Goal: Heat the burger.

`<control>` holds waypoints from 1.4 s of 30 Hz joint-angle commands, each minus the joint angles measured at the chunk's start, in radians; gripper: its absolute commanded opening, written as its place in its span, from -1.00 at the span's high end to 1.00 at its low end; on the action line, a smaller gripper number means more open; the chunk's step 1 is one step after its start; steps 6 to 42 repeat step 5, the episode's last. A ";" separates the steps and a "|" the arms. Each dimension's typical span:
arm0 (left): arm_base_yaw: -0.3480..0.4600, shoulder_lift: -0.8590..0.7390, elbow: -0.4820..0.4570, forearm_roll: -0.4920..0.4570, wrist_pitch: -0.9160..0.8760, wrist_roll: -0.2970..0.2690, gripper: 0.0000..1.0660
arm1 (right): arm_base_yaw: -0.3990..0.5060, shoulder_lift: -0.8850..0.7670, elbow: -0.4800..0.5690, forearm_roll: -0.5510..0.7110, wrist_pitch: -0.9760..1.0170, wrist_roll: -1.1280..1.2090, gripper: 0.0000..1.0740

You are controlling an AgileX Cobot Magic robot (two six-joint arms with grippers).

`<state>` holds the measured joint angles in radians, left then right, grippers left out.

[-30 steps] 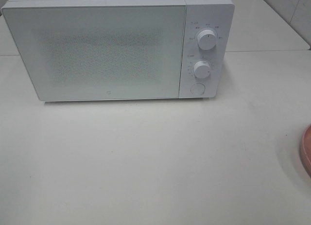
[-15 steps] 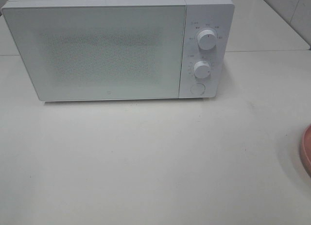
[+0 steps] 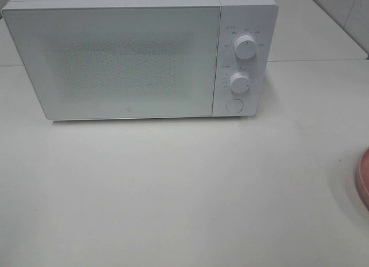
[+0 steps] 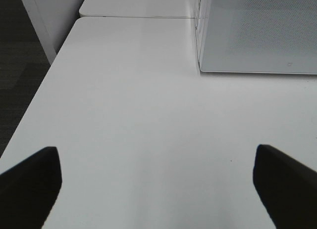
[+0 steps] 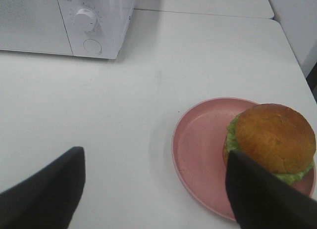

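The burger, with a glossy brown bun and green lettuce, sits on the right side of a pink plate in the right wrist view. My right gripper hangs open above the table just short of the plate, one finger overlapping the plate's near rim, nothing between the jaws. In the high view only the plate's edge shows at the right border and the burger is out of view. My left gripper stands wide open over bare table, holding nothing. Neither gripper appears in the high view.
A white microwave stands at the back of the table with its door shut, two knobs and a round button on its right panel. Its corner shows in the left wrist view. The table's left edge drops to dark floor.
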<state>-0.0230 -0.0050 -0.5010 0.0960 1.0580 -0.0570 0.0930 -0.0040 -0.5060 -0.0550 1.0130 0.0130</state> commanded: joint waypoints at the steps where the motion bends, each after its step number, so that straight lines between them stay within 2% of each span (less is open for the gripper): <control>1: 0.004 -0.024 0.002 -0.008 -0.013 0.000 -0.83 | -0.006 -0.021 0.003 0.001 -0.006 0.001 -0.40; 42: 0.004 -0.024 0.002 -0.008 -0.013 0.000 -0.83 | -0.006 -0.021 0.003 0.001 -0.006 0.001 -0.40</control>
